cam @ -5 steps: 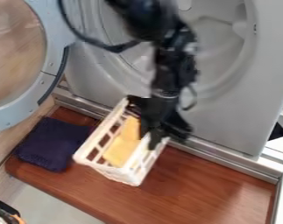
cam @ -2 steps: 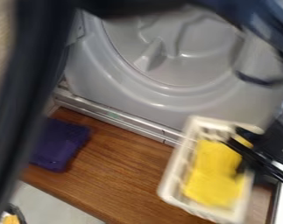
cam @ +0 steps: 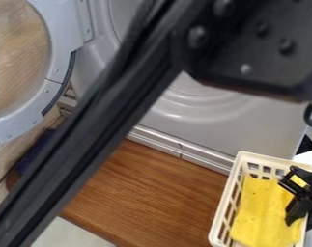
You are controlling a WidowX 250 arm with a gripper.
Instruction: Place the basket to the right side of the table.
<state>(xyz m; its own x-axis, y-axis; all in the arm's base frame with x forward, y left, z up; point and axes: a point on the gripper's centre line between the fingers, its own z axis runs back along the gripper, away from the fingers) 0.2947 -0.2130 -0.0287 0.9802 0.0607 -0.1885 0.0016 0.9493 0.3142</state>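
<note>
- Basket is over at the right end of the wooden surface, down in the lower right corner of the view. It's off-white plastic with rows of holes in the sides, sitting upright and a bit skewed, with its near end running into the bottom edge of the view.
- Yellow cloth is lying inside the basket, covering most of the bottom.
- Hand comes in from the right edge, over the basket's right side, with its tips above the yellow cloth. Looks released to me: the two black fingers are spread, with yellow showing between them.
- Arm is a big black bar slanting from the lower left up to the top, where a chunky dark joint takes up the upper right. It blocks a fair bit of the scene.
- Dark cloth is at the left end, mostly behind the arm, so I can't make out its full shape. It's well apart from the basket.
- Grey machine is behind the surface, with its round door swung open on the left.
- Metal rail runs along the machine's foot, near the basket's far end.
</note>
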